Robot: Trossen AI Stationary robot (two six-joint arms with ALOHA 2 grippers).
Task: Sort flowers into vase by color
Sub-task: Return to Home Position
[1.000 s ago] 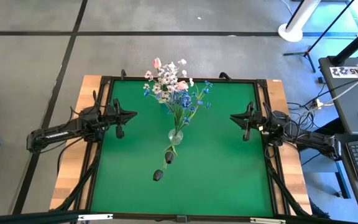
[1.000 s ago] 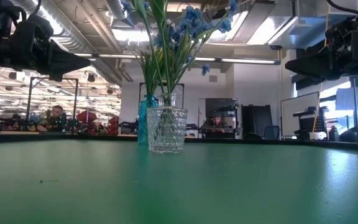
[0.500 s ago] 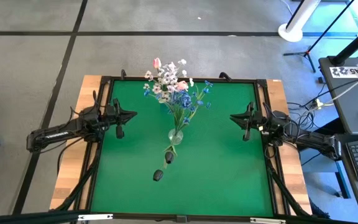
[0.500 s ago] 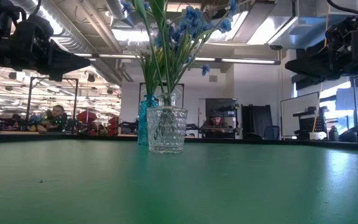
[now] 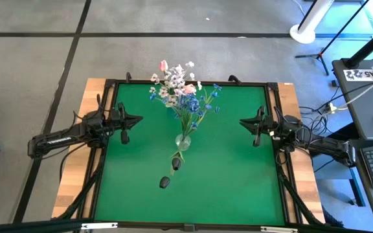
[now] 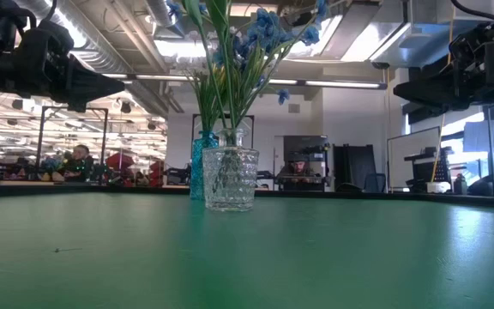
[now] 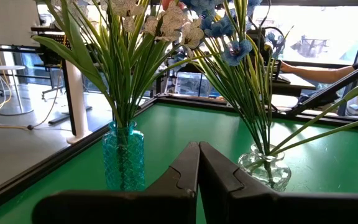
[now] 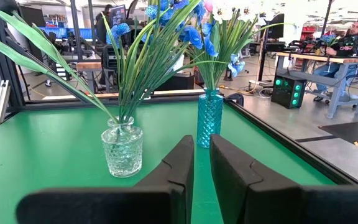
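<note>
From above, the flowers (image 5: 181, 96) stood in one mixed spray at the far middle of the green bench (image 5: 238, 181), with pink buds and white blossom farthest back and blue blossom nearer. The clear vase (image 5: 182, 142) showed below them. Two dark flower heads leaned out of that vase toward the front, above the mat. The left claw (image 5: 137, 119) hung at the left edge and the right claw (image 5: 243, 121) at the right edge, both well apart from the stems. The sorting looked finished and the arms appeared to be parking. The next move probably called only for settling them without brushing the sprays.

The low view showed what the high view hid: a blue vase (image 6: 203, 165) stood just behind the clear one, both upright. The dark flower heads did not show here.

The left wrist view showed which colour went where. White blossom (image 7: 160, 22) rose from the blue vase, and blue blossom (image 7: 229, 37) from the clear vase. That claw's fingers (image 7: 185, 165) lay pressed together and gripped nothing.

The right wrist view showed the same pairing from the other side. Its claw was drawn in to a narrow slit and was likewise empty.
</note>
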